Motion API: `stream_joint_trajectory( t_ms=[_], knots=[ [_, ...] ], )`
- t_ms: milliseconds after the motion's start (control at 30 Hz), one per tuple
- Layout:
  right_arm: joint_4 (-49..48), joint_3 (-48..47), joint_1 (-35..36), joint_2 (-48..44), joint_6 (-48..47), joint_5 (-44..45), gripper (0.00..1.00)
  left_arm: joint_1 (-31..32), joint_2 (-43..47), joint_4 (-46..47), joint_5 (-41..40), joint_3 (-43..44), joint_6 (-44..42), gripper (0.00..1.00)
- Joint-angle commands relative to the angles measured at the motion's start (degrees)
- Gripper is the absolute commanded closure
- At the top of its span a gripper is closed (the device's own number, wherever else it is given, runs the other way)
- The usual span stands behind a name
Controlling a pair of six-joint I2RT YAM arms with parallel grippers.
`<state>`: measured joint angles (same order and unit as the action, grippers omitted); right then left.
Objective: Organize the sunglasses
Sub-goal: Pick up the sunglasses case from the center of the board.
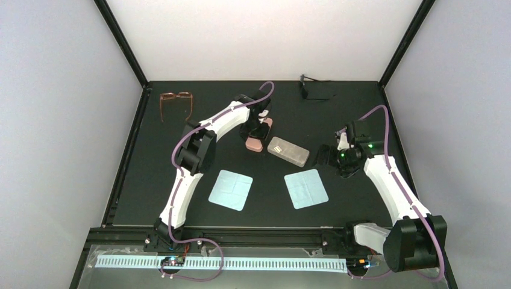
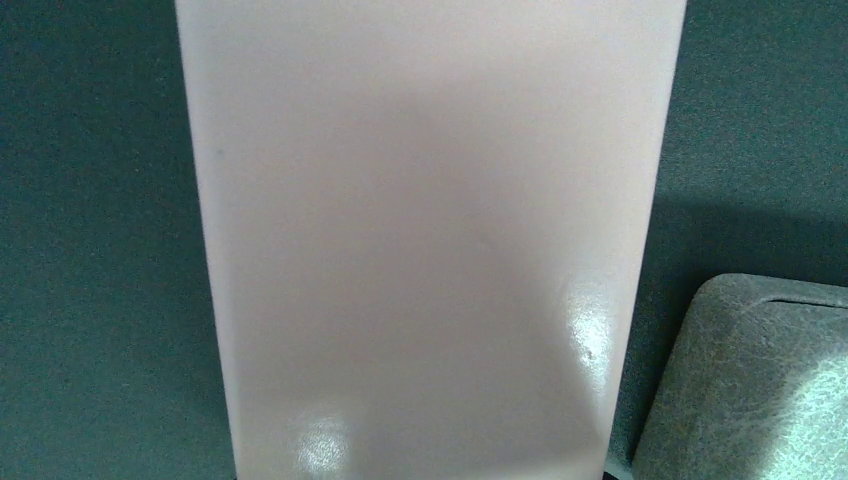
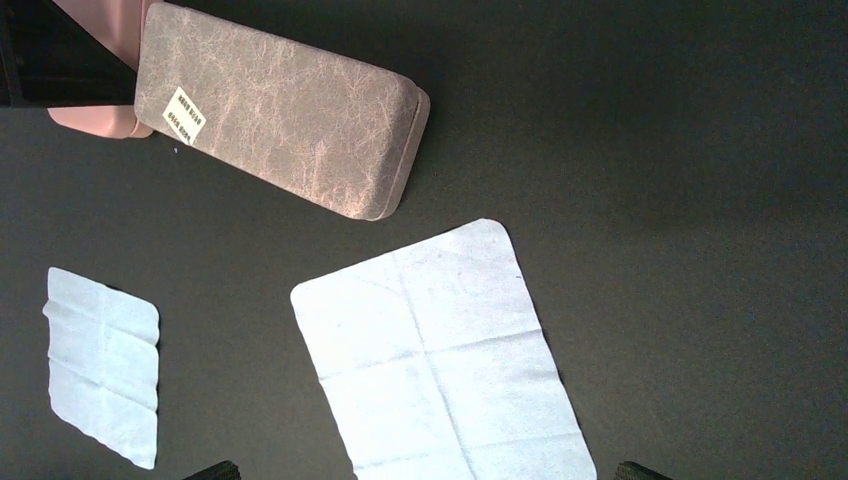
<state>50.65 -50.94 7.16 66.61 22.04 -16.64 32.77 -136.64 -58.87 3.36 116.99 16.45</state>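
The black sunglasses (image 1: 316, 90) lie unfolded at the back of the mat, far from both grippers. My left gripper (image 1: 255, 127) is down on the pink case (image 1: 255, 145). That case fills the left wrist view (image 2: 430, 230) and hides the fingers, so their state does not show. The grey case (image 1: 288, 152) lies just to its right, and it also shows in the left wrist view (image 2: 750, 390) and the right wrist view (image 3: 280, 110). My right gripper (image 1: 328, 156) hovers open and empty right of the grey case, and only its fingertips (image 3: 215, 470) show.
A brown-framed pair of glasses (image 1: 176, 102) lies at the back left. Two light blue cloths lie flat in front, one on the left (image 1: 230, 189) and one on the right (image 1: 306, 188). The right cloth (image 3: 440, 350) is below my right gripper. White walls surround the mat.
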Motion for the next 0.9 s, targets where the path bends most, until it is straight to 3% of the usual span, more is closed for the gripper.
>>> stream_joint_trajectory(
  t_ms=[0, 233, 400, 600, 667, 800, 867],
  knots=[
    [-0.53, 0.61, 0.31, -1.47, 1.14, -0.49, 0.00, 0.33, 3.98, -0.72, -0.72, 1.31, 0.06, 0.51],
    [-1.17, -1.41, 0.30, -3.83, 3.83, -3.64, 0.00, 0.28, 14.66, 2.12, 3.96, -4.42, 3.37, 0.51],
    [-6.66, -1.17, 0.32, -7.43, 8.68, -11.74, 0.00, 0.30, 22.71, 5.84, 13.18, -9.88, 4.05, 0.53],
    [-17.33, 1.10, 0.36, -14.64, 20.15, -22.75, 0.00, 0.34, 32.52, 8.74, 25.91, -14.63, 8.86, 0.64],
    [-21.37, 1.04, 0.32, -16.71, 25.05, -25.00, 0.00, 0.46, 35.72, 10.79, 31.42, -16.35, 11.03, 0.70],
    [-28.31, -0.64, 0.31, -18.23, 31.24, -29.06, 0.00, 0.65, 41.70, 13.37, 40.25, -19.19, 14.61, 0.97],
    [-27.72, -3.21, 0.36, -18.42, 31.59, -29.44, 0.00, 0.79, 43.79, 14.12, 43.67, -20.12, 16.13, 0.98]
  ],
)
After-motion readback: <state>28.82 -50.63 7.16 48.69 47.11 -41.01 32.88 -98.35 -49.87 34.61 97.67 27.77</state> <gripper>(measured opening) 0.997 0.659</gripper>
